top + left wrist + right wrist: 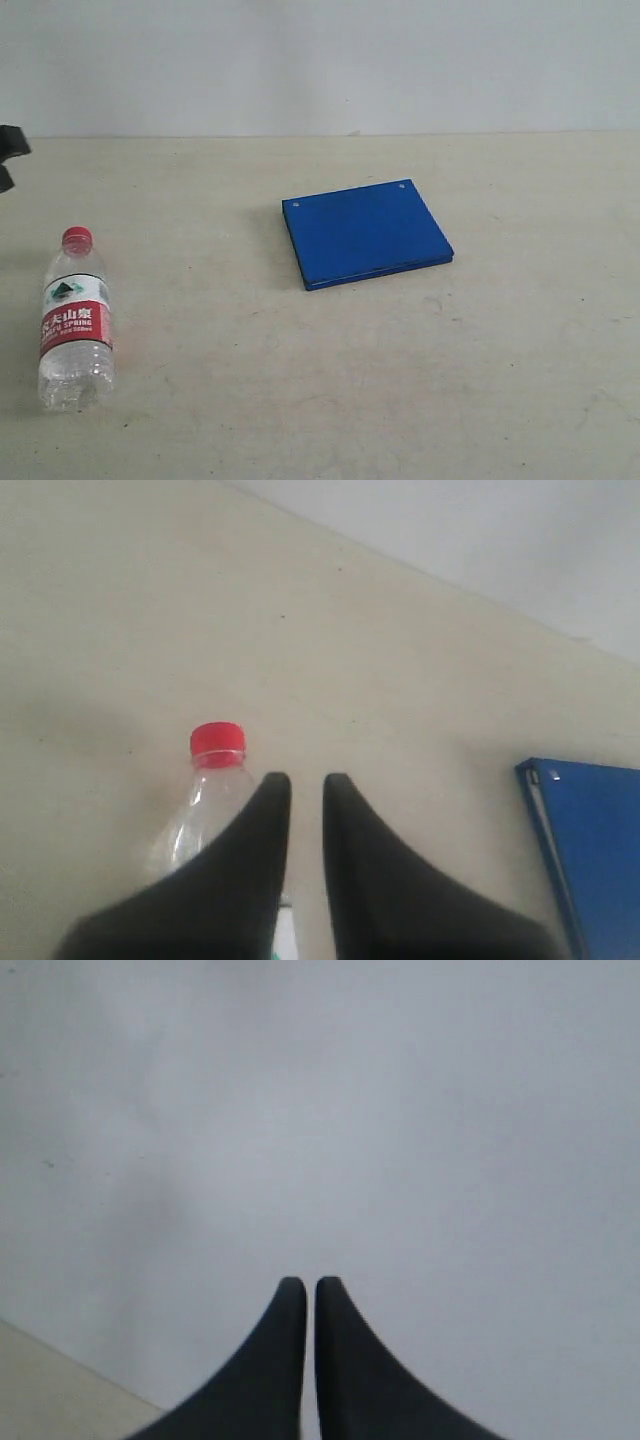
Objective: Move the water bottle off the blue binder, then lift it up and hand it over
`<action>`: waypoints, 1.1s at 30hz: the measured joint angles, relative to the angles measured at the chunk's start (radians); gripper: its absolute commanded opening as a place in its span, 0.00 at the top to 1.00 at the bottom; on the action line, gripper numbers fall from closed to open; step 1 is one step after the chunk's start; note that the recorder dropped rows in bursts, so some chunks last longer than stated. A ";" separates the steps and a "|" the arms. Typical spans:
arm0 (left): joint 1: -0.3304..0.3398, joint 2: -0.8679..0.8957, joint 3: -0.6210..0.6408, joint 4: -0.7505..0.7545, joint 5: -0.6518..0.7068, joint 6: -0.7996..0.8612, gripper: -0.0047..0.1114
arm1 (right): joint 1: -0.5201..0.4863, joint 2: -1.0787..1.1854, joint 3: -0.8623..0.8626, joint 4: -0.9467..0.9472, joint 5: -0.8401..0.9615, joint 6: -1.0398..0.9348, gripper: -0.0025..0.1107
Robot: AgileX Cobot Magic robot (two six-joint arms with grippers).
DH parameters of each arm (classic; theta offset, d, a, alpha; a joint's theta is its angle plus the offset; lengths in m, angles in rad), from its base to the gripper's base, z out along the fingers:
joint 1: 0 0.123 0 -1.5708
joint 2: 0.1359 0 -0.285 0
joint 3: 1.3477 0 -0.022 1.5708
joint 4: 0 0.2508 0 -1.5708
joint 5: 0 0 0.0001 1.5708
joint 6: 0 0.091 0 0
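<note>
Already water bottle (75, 320) stands upright on table (350, 400), well apart from blue binder (365, 233): first step done. Left claw (307, 780) above bottle, nearly together, empty. Right claw (301, 1282) together, empty. Lift and handover remain.

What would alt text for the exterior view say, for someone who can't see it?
A red-capped clear water bottle sits at the left of a beige table, well apart from a closed blue binder lying flat near the middle. A plain pale wall runs behind.
</note>
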 measured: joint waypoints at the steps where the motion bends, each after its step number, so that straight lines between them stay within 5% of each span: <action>1: 0.000 0.067 -0.041 0.005 0.000 0.000 0.51 | 0.000 -0.041 0.009 -0.051 0.007 0.036 0.98; 4: 0.000 0.267 -0.196 0.012 0.076 0.007 0.36 | 0.000 -0.194 0.072 -0.254 0.026 0.175 0.98; 10: 0.000 0.499 -0.410 0.018 0.221 0.007 0.36 | 0.000 -0.345 0.237 -0.503 0.050 0.324 0.98; 22: 0.000 0.703 -0.487 0.018 0.273 0.007 0.36 | 0.000 -0.365 0.419 -0.534 0.060 0.351 0.98; 25: 0.000 0.741 -0.487 0.018 0.211 0.007 0.46 | 0.000 -0.366 0.419 -0.534 0.042 0.355 0.98; 29: 0.000 0.752 -0.487 0.018 0.175 -0.004 0.92 | 0.000 -0.366 0.419 -0.534 0.019 0.370 0.98; 33: 0.000 0.752 -0.489 0.018 0.170 -0.007 0.92 | 0.000 -0.366 0.419 -0.534 0.001 0.381 0.98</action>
